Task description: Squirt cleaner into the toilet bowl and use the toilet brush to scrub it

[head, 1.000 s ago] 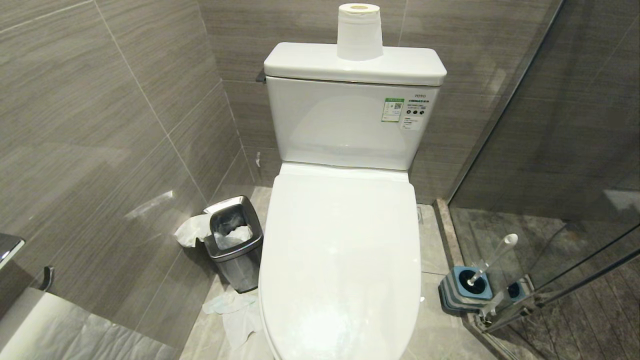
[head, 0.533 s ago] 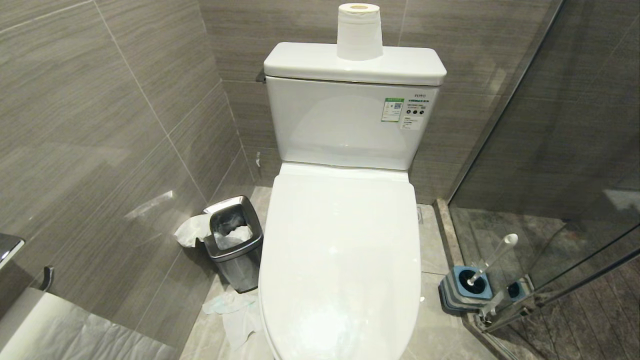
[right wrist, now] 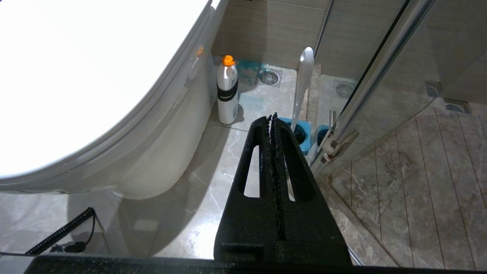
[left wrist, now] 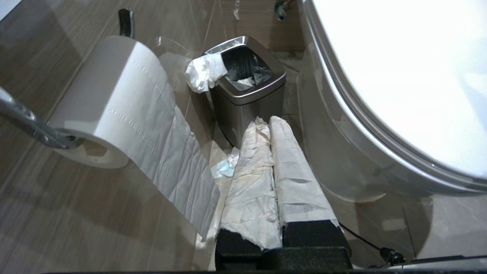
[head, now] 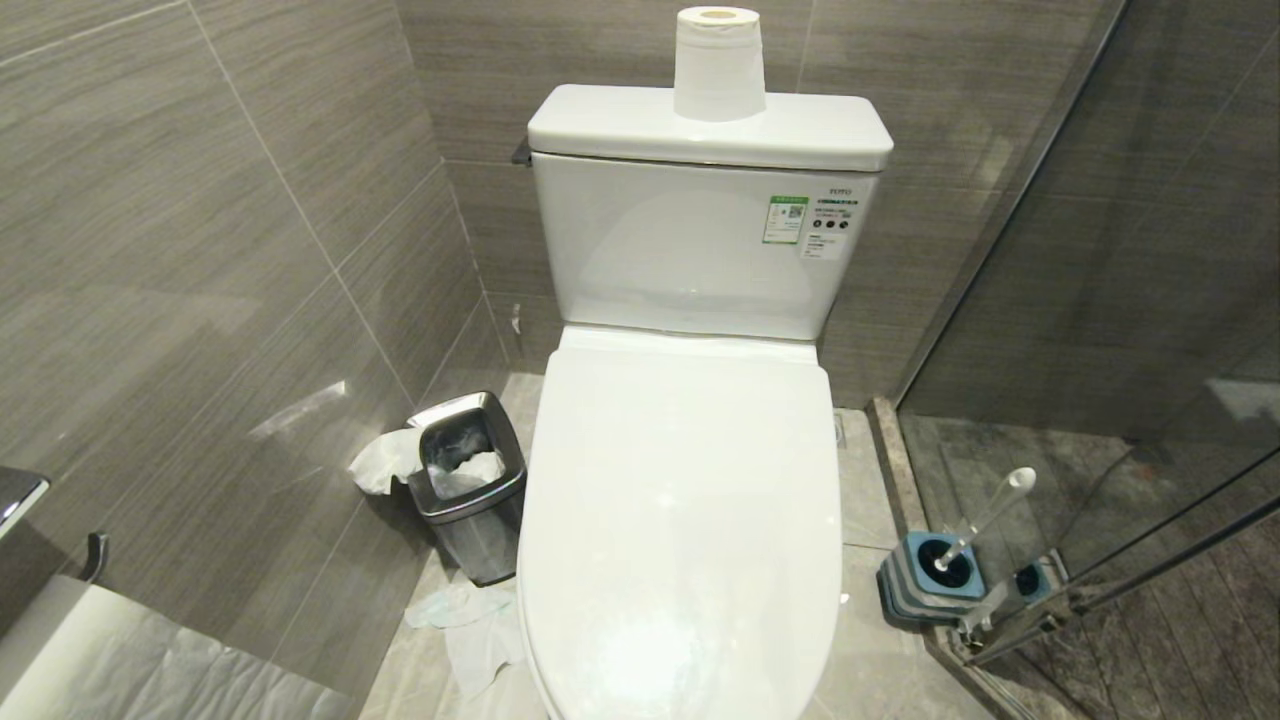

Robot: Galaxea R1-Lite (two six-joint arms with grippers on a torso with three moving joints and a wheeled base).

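both jaws closed, empty; left gripper (left wrist: 269,118), paper-wrapped, low centre in its wrist view, near the bin (left wrist: 245,82); right gripper (right wrist: 272,117) before the brush (right wrist: 303,82); only that view shows a bottle (right wrist: 227,91); head view shows no arm, lid (head: 680,520) down centre, brush lower right.

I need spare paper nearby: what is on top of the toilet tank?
A white toilet paper roll stands upright on the tank lid, near its middle. Nothing else shows on the lid. The tank's inside is covered, so its contents cannot be seen.
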